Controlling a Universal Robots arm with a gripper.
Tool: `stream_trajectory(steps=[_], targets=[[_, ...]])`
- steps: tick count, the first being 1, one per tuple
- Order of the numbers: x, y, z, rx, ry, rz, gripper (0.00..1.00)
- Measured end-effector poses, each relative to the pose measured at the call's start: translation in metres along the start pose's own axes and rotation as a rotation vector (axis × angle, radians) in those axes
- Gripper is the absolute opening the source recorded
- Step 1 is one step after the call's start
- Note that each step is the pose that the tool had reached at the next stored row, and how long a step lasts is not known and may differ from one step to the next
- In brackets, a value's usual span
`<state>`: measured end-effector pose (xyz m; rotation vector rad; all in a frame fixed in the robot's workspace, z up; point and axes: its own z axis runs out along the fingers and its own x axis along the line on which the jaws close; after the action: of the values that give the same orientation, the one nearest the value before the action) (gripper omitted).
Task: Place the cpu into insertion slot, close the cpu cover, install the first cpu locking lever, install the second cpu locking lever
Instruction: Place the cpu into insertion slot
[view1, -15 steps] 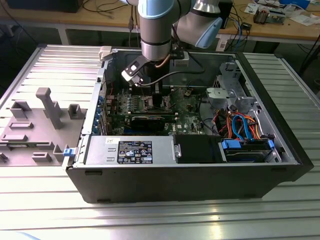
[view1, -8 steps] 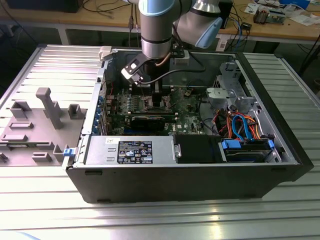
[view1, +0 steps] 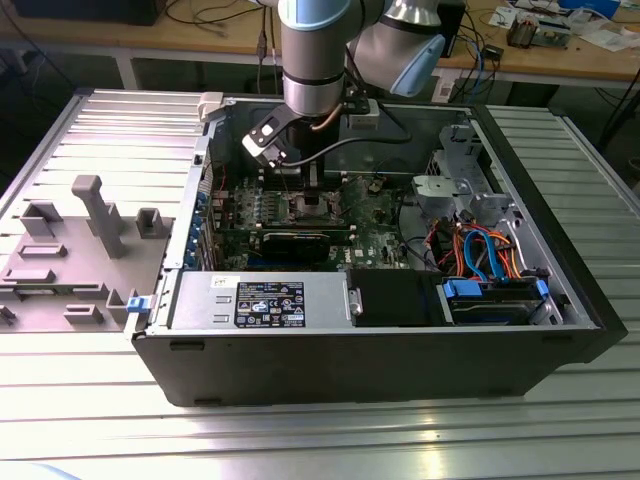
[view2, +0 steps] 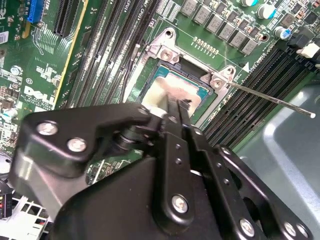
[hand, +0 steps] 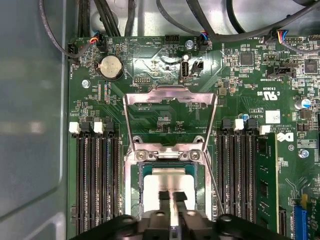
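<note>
Tool (hand: 173, 196): fingers are drawn together and held just above the cpu.
Cpu (hand: 167, 179): it is laid flat inside the insertion slot (hand: 134, 187).
Cpu cover (hand: 170, 94): it is swung open beyond the slot.
Locking lever (view2: 270, 99): it is seen angled away from the slot.

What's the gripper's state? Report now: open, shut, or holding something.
The gripper: nearly shut. It is right over the chip, which lies in the socket; the cover is flipped up.
</note>
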<state>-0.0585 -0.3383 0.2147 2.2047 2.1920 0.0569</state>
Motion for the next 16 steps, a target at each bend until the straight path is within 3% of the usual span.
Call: stream_trajectory(steps=[2, 15, 16], targets=[[0.0000, 0.0000, 0.0000, 0.0001, 0.0000, 0.000, 0.11], [0.0000, 0.0000, 0.0000, 0.0002, 0.0000, 0.000, 0.11], [0.0000, 0.0000, 0.0000, 0.0002, 0.0000, 0.000, 0.17]])
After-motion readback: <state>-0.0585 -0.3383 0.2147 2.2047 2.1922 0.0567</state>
